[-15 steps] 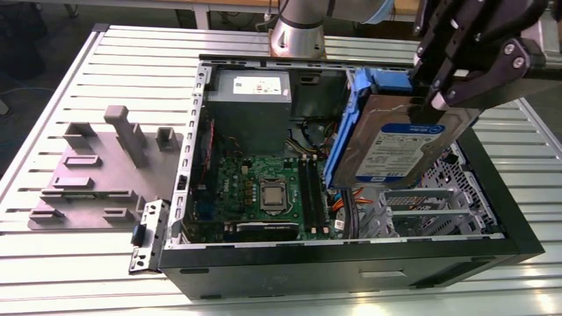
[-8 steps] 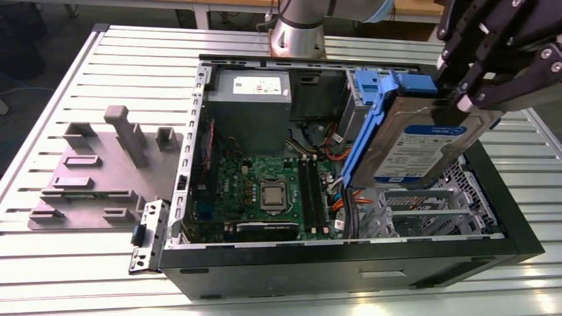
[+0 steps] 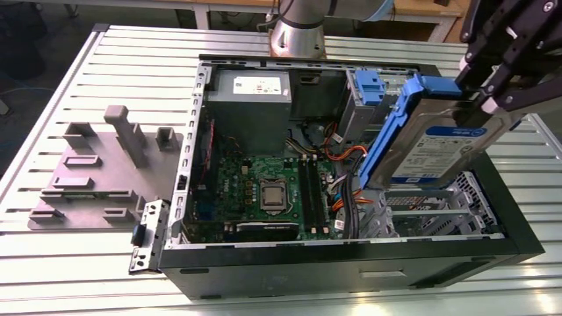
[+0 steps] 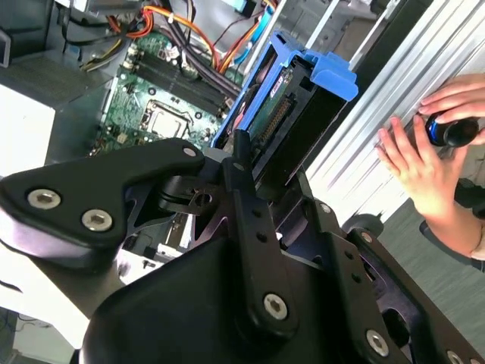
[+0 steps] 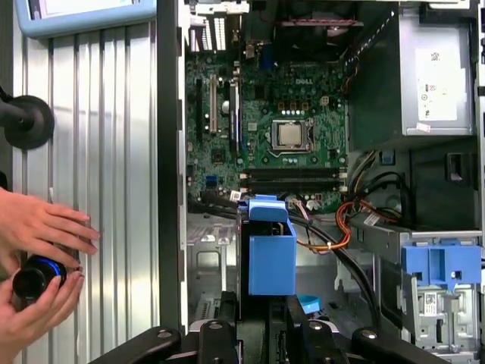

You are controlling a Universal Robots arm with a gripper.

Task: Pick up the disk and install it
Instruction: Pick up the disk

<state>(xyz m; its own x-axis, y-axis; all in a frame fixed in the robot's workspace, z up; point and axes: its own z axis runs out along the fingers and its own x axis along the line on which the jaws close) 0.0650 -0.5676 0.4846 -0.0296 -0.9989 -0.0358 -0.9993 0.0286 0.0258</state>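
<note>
The gripper pinches the upper end of the disk. The disk hangs tilted in its blue carrier above the open computer case, over the metal drive cage at the exterior view's right. Inside the case are the motherboard, the power supply, coloured cables and a second blue carrier. Beside the case a person's hand holds a small black object.
</note>
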